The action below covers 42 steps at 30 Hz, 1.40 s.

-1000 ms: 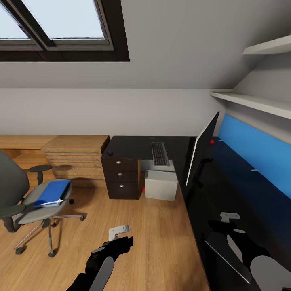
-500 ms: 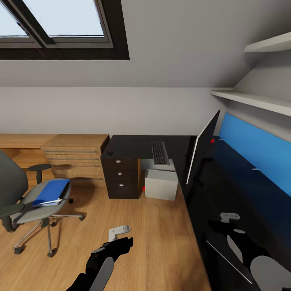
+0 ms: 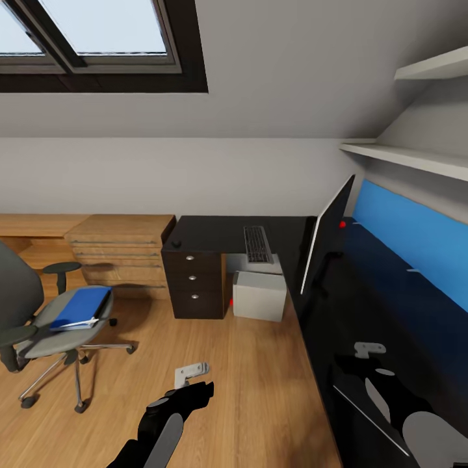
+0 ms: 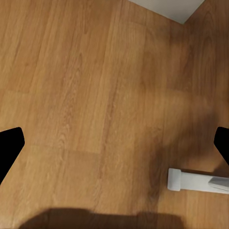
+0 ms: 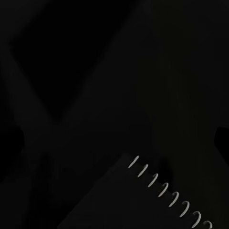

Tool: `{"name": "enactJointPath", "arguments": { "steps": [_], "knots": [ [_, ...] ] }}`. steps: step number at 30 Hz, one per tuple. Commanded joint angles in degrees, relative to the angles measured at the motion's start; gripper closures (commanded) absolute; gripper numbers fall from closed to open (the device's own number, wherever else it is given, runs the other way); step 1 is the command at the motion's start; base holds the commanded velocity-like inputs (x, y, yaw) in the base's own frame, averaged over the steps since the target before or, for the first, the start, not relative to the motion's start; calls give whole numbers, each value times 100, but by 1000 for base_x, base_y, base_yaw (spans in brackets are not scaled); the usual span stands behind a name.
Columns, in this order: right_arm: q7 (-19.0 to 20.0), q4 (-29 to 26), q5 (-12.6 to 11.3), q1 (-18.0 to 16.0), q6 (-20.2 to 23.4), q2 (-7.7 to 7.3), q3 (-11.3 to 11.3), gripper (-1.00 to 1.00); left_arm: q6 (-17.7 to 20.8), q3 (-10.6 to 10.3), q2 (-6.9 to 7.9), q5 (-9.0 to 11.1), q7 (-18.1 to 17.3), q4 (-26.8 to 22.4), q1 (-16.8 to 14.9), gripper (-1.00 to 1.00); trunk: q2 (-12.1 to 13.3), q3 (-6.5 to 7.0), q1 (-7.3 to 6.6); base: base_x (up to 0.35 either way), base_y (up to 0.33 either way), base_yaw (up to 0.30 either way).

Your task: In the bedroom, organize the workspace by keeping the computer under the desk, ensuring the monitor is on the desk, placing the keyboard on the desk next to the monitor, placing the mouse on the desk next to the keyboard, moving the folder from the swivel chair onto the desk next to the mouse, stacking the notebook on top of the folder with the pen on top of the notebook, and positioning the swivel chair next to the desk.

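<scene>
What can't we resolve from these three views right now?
- Pen: not identifiable; too small or hidden in the head view.
- Notebook: right wrist view cuts it off at the edge; cover barely separates from the black desk.
- Swivel chair: backrest cropped by the head view's left edge.
- Monitor: edge-on, screen face unreadable.
- Right gripper: jaw state unclear against dark desk.

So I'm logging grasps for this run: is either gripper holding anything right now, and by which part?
Nothing is held. The left gripper hangs open over bare floor, and the right gripper hangs open above the desk.
</scene>
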Motion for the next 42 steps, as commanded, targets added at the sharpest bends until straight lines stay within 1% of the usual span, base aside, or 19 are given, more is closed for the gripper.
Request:
{"name": "enactJointPath", "arguments": {
  "steps": [1,6,11,16,21,23,24,26,36,42],
  "knots": [
    [25,-11,-47,-1,31,0,-12,-100,8,-7,1,60,57,-7,-5,-100,-47,-25,23,0,0,0],
    [25,-11,-45,-1,31,1,-12,-100,8,-7,1,60,57,-7,-5,-100,-247,-115,133,0,0,0],
    [25,-11,-44,-1,31,-1,-12,-100,8,-9,5,51,42,34,-5,-100,-247,-115,133,0,0,0],
    [25,-9,-44,-1,31,0,-12,-100,5,5,14,51,38,234,-5,-100,-247,-115,133,0,0,0],
    [25,4,-44,-1,47,5,-8,-100,1,15,26,42,45,297,-5,-100,-247,-115,133,0,0,0],
    [24,8,-44,-1,85,9,-6,-100,0,17,41,36,45,305,-5,-100,-247,-115,133,0,0,0],
    [20,14,-47,-1,221,13,-6,-100,-1,14,59,30,42,313,-5,-100,-247,-115,133,0,0,0],
    [18,16,-50,-1,312,12,-9,-100,-1,12,65,27,39,316,-5,-100,-247,-115,133,0,0,0],
    [17,21,-56,-1,397,15,-11,-100,-1,7,61,49,44,274,-5,-100,-247,-115,133,0,0,0],
    [17,20,-55,-1,400,15,-5,-100,-1,6,55,39,59,268,-5,-100,-488,-223,265,0,0,0]
  ]
}}
